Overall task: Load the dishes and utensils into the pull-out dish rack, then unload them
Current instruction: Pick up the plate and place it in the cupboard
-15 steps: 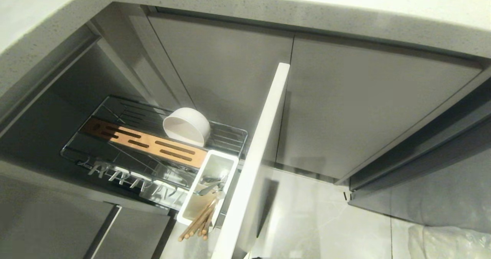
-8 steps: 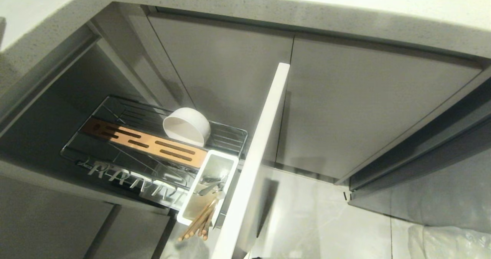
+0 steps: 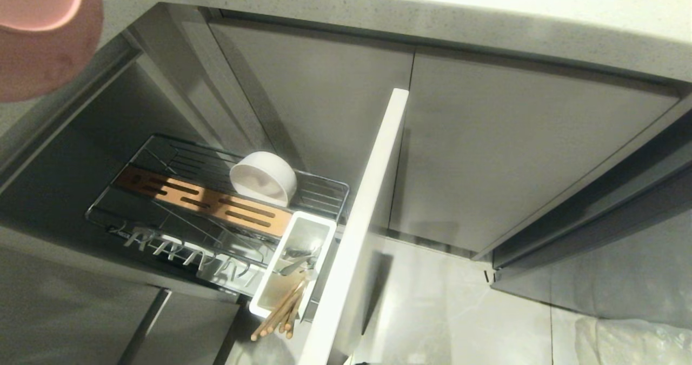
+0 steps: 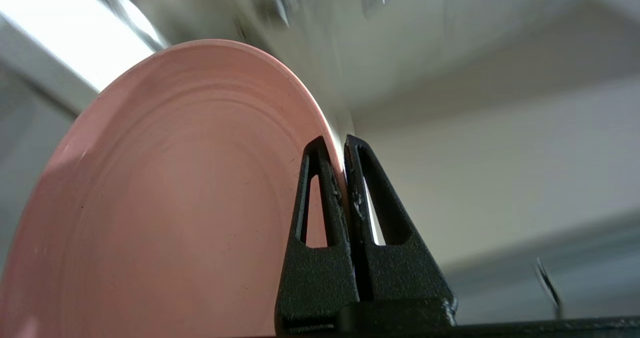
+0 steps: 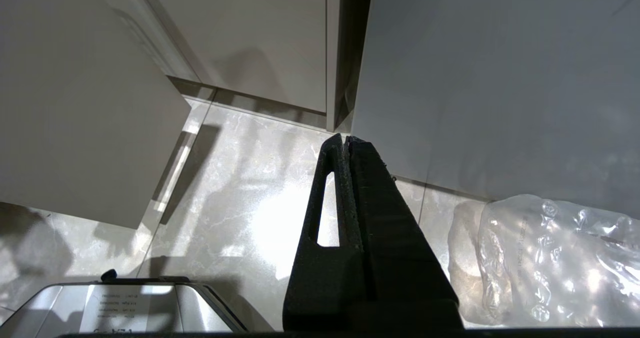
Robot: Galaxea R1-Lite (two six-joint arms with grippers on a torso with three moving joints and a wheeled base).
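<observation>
Left pincer (image 4: 344, 145) pinches the pink plate (image 4: 165, 203) by its rim — right pincer (image 5: 346, 140) pressed together, idle

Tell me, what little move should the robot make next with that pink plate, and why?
Probably carry the pink plate down toward the slotted wooden strip of the pull-out dish rack. The left gripper has its jaws clamped on the plate's rim, high above the rack. The white bowl and the chopsticks in the caddy are already loaded, while the strip's slots stand free.

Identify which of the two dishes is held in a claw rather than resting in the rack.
The pale-pink round plate, pinched by the left claw; the cream-white round bowl lies in the rack.
</observation>
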